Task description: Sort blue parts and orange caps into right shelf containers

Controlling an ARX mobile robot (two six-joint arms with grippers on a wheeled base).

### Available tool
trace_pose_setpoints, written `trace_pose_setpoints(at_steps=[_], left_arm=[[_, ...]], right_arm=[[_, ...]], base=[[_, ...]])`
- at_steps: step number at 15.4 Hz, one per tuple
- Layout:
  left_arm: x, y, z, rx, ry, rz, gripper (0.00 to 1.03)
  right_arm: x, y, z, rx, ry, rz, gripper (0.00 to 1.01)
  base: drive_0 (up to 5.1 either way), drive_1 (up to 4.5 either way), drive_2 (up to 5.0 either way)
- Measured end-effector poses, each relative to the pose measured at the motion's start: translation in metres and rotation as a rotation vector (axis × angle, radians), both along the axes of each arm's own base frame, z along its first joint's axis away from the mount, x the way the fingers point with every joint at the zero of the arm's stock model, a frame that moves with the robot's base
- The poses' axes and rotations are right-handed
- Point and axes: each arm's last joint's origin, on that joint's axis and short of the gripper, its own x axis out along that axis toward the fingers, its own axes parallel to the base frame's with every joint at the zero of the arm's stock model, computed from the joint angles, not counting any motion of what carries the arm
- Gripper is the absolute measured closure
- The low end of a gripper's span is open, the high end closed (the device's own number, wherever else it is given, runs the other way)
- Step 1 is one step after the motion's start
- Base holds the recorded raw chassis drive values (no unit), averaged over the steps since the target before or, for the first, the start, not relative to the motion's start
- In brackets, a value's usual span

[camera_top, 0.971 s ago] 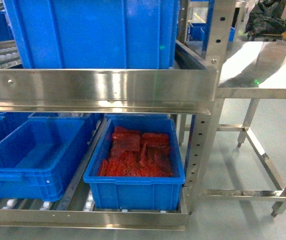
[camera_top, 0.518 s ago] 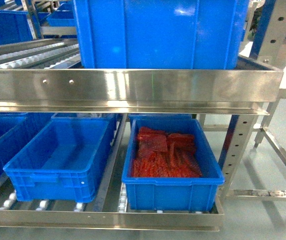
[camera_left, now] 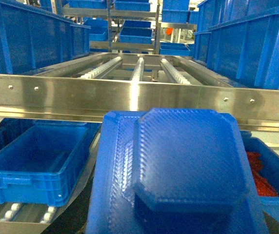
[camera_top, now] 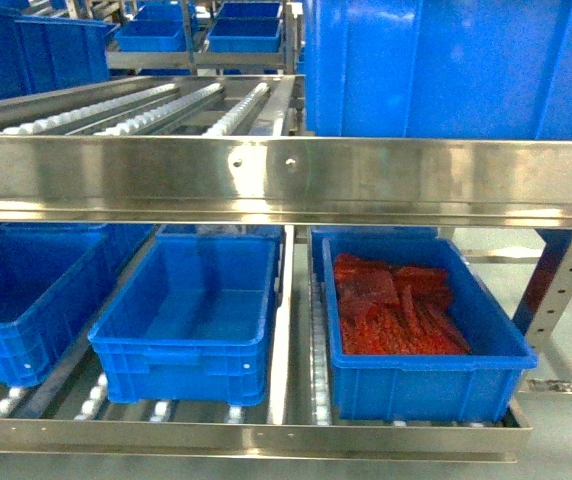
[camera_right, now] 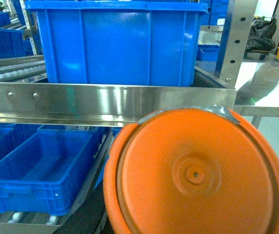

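Since the earlier frame, shelf [camera_top: 286,180] and containers [camera_top: 191,320] are shifted rightward in the head view. A blue part [camera_left: 178,170] fills the left wrist view and an orange cap [camera_right: 198,175] the right; each pincer is closed on its part. Bins are ahead of both arms.

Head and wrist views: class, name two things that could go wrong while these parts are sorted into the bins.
The orange cap and blue part block much of each wrist view, so aiming may suffer. The steel rail crosses above the lower bins; a part could strike it.

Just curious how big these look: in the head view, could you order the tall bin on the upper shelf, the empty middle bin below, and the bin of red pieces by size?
1. Tall upper bin, cropped yet largest.
2. and 3. Empty middle bin and bin of red pieces: look alike, so no ranking.
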Motion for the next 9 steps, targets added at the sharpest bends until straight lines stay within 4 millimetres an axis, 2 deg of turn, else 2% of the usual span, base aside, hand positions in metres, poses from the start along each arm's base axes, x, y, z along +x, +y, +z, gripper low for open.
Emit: trace_pose_setpoints(at_steps=[9], left_arm=[[0.0,0.0,0.0,0.0,0.0,0.0,0.61]], right_arm=[[0.0,0.0,-0.0004,0.0,0.004,0.0,0.57]], base=[[-5.0,2.44,2.4]])
